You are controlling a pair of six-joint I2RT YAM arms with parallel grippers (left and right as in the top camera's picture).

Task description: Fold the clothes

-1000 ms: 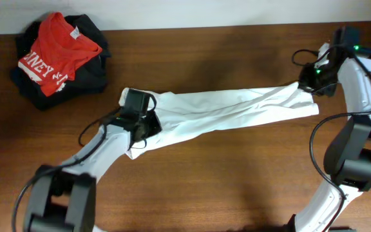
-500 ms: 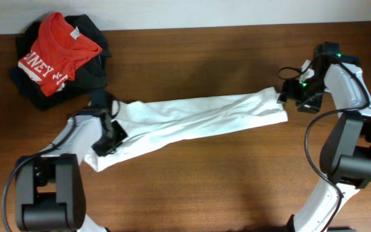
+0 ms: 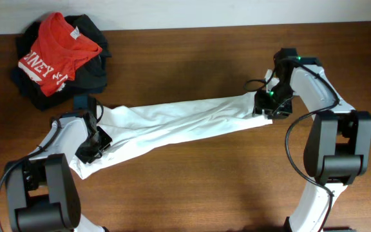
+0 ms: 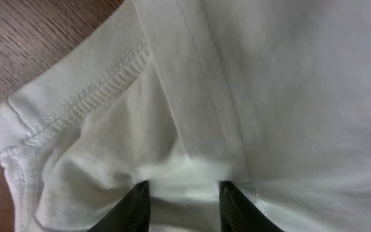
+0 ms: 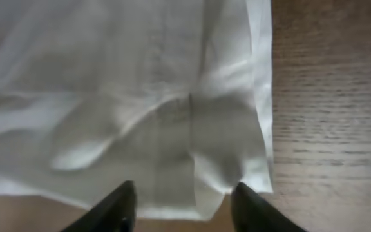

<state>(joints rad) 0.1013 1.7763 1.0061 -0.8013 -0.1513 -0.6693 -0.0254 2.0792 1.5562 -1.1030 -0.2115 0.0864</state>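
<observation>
The white T-shirt lies pulled out into a long band across the table, its print hidden. My left gripper is at the band's left end. In the left wrist view the jaws are part open over bunched white cloth near a ribbed hem. My right gripper is at the band's right end. In the right wrist view its fingers stand wide apart over the shirt's hemmed edge, with cloth lying between them and nothing pinched.
A red T-shirt with white lettering lies on a heap of dark garments at the back left. Bare wooden table lies in front of the shirt, and a pale wall edge runs along the back.
Both arms have moved left and the whole shirt has slid left with them. The right end has come in from the table's right edge, and the left end has moved towards the front left.
</observation>
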